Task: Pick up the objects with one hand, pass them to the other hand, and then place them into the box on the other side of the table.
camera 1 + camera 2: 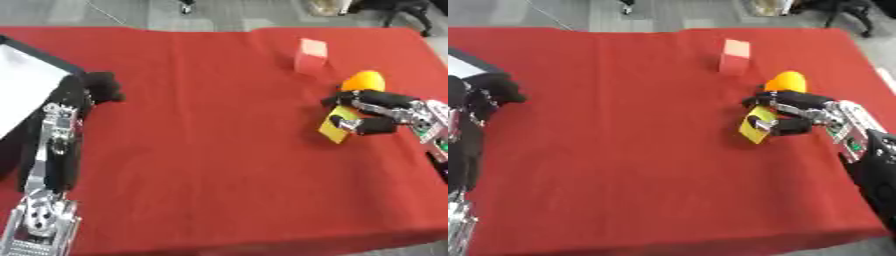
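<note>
On the red table (219, 150), near its right edge, the right hand (802, 112) pinches a yellow cube-shaped block between thumb and curled fingers, the block tilted on its lower edge. An orange object (365, 80) lies just behind the hand, touching or nearly so. A pink block (311, 55) stands upright toward the far right corner. The left hand (96, 87) sits at the left edge, fingers curled, holding nothing. Only the left eye view shows the white box (22, 82) beside it at all fully.
</note>
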